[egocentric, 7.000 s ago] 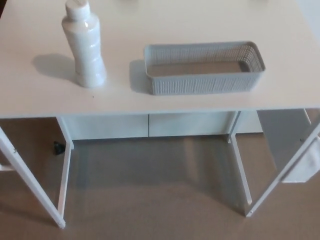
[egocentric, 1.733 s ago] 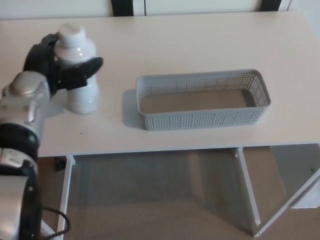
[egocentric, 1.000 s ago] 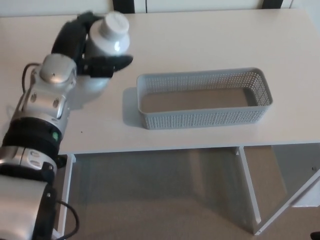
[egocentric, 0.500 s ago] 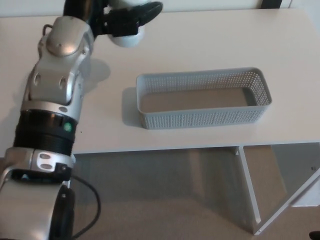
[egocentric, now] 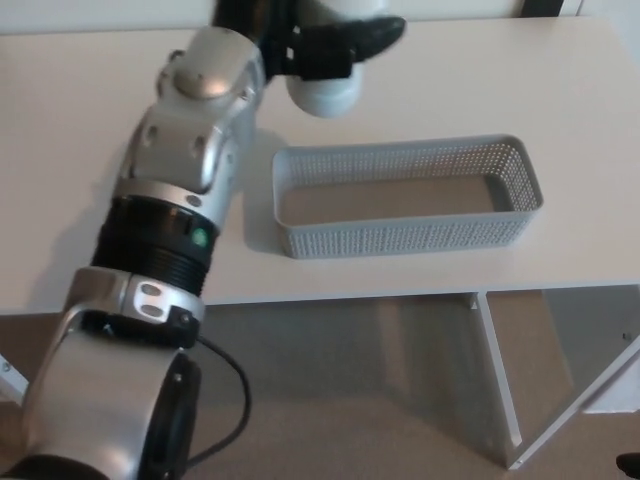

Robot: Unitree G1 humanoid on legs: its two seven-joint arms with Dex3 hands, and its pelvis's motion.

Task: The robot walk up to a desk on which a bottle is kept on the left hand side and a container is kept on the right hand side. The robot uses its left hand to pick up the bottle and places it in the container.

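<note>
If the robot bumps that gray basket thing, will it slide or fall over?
Probably slide. The basket is low, long and sits flat on the desk, so tipping looks unlikely. Its mesh walls and empty inside suggest it is light, so even a small nudge could shift it.

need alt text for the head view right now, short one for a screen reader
The robot's left hand holds a white bottle in the air above a white desk, just beyond the left end of an empty grey mesh container. Its silver and black left arm reaches up from the lower left. The right hand is out of view.
</note>
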